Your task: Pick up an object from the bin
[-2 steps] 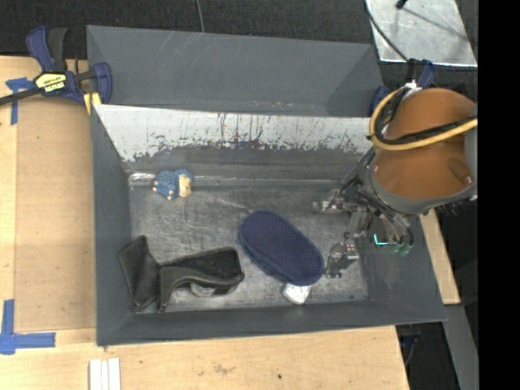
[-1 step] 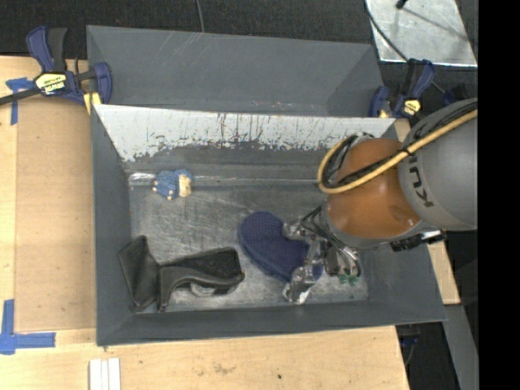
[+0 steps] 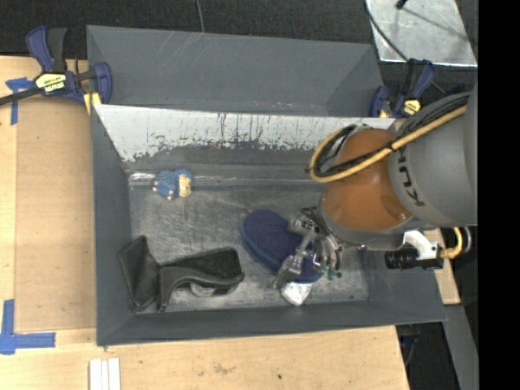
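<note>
- Hanging low over the right part of the bin (image 3: pixel 244 136) floor, the gripper (image 3: pixel 313 258) sits at the right-hand edge of a dark blue rounded pad (image 3: pixel 264 236), which lies flat near the middle of the floor; a small white lump (image 3: pixel 296 293) lies just beside the gripper's tip, toward the near wall
- Whether the gripper is open or closed I cannot tell, since its tip reads as a tangle of metal against the dark pad, and nothing can be seen held in it
- The blue pad looks soft and light, likely cloth or foam with a matte face, so it should give under pressure rather than slip; I judge it not fragile
- Broad and flat as it is, it offers little to grasp across its middle; the best hold would be a pinch on its thin right rim, beside the gripper
- A soft thing taken by one edge will likely droop and swing, so the pinch should reach well in past the rim
- The white lump looks small, light and harder; it is close enough to be nudged or caught along with the pad
- A black shoe-like thing (image 3: pixel 199 273) at the lower left and a small blue and tan toy (image 3: pixel 171 184) near the far wall lie well apart from the gripper
</note>
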Controlling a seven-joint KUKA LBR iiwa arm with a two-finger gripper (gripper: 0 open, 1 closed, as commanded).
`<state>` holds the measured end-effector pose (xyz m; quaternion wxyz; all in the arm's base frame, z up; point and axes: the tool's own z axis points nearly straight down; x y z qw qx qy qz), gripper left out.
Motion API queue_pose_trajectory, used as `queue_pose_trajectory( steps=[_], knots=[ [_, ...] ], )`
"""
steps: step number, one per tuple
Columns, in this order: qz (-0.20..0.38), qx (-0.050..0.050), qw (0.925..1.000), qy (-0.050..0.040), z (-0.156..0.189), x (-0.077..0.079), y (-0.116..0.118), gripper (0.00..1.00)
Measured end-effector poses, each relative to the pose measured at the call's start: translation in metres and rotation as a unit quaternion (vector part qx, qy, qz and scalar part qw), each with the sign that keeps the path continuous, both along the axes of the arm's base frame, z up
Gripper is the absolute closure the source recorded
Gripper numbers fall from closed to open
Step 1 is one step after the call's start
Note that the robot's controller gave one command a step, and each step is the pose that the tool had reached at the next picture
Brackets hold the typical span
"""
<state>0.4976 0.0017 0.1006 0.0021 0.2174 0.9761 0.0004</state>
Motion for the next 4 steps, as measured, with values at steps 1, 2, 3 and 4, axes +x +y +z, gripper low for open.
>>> queue_pose_trajectory(
  steps=[1, 2, 3, 4],
  knots=[
    [-0.143, 0.001, 0.9897, 0.0005, 0.000, -0.008, 0.014, 0.00],
    [-0.325, 0.004, 0.9455, -0.0119, -0.025, -0.001, 0.026, 0.00],
    [-0.389, 0.002, 0.9212, -0.0140, -0.025, -0.001, 0.043, 0.00],
    [-0.390, 0.002, 0.9208, -0.0162, -0.023, 0.001, 0.041, 1.00]
  ],
)
